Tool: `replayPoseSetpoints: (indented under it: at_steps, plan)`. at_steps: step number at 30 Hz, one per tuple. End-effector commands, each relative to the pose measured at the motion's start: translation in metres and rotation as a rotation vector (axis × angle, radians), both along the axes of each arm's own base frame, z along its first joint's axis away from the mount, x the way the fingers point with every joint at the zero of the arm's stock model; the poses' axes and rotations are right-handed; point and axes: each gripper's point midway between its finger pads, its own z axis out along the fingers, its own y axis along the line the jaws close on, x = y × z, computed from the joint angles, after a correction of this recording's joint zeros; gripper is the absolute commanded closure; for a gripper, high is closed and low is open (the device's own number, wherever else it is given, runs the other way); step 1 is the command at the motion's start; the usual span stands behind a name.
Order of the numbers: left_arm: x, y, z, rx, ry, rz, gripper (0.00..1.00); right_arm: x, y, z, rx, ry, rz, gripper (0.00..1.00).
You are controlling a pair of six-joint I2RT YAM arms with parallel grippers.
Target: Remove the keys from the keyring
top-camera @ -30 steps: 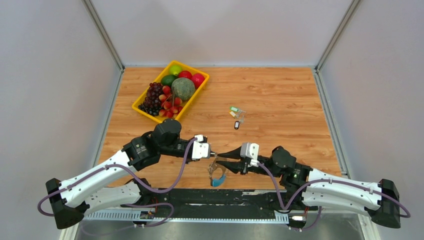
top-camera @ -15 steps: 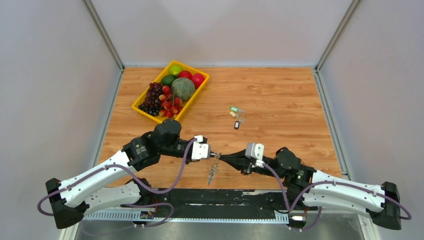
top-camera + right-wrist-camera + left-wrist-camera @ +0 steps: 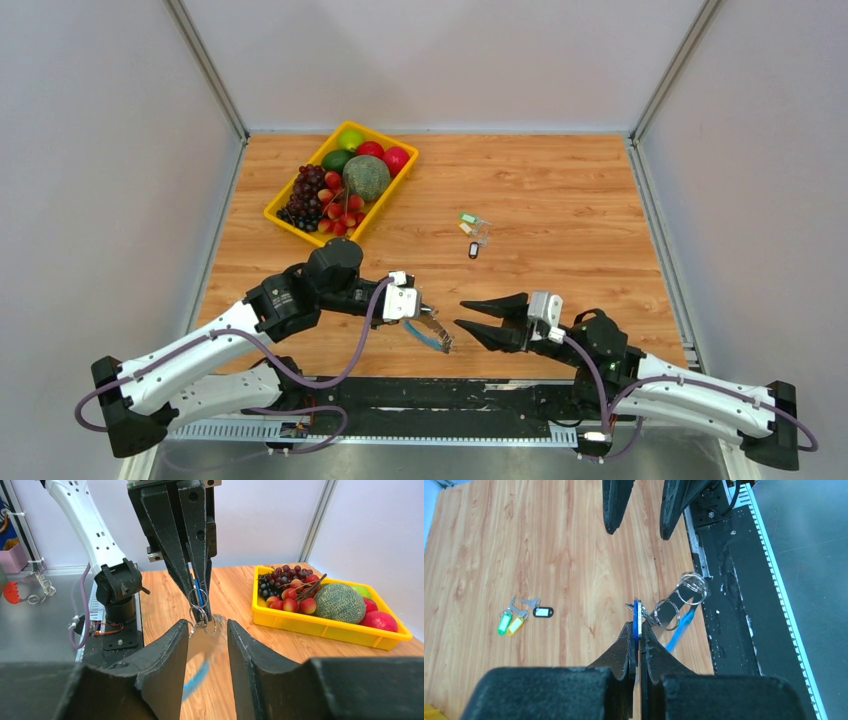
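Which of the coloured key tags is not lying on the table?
The blue tag, pinched in the left end effector; the green tag, yellow tag and black tag lie together on the table.

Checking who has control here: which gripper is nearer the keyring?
Left. The left gripper is shut on the keyring, pinching its blue part, with the rings dangling beyond its fingertips. The right gripper stands open just to the ring's right, facing it, not touching.
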Motion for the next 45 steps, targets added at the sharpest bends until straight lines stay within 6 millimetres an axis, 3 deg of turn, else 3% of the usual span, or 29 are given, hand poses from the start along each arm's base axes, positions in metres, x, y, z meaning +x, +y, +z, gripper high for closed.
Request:
replayPoseSetpoints:
  at_steps: [1,12,21,35,40,45]
  plan:
    - [-0.001,-0.003,0.018,-0.058,-0.033,-0.017,1.0,0.002,0.004,0.018,-0.007,-0.015,-0.004,0.62]
    - [-0.001,-0.003,0.018,-0.056,-0.031,-0.017,1.0,0.005,0.036,0.01,-0.133,-0.029,0.042,0.65]
    - [-0.001,-0.003,0.018,-0.058,-0.031,-0.02,1.0,0.005,0.039,0.003,-0.176,-0.061,0.054,0.67]
    - [-0.001,-0.003,0.017,-0.055,-0.03,-0.021,1.0,0.007,0.049,0.006,-0.203,-0.092,0.064,0.6]
    - [-0.001,-0.003,0.018,-0.058,-0.031,-0.021,1.0,0.004,0.052,0.005,-0.217,-0.094,0.086,0.71]
    - [-0.001,-0.003,0.019,-0.058,-0.034,-0.018,1.0,-0.003,0.052,-0.002,-0.239,-0.073,0.125,0.68]
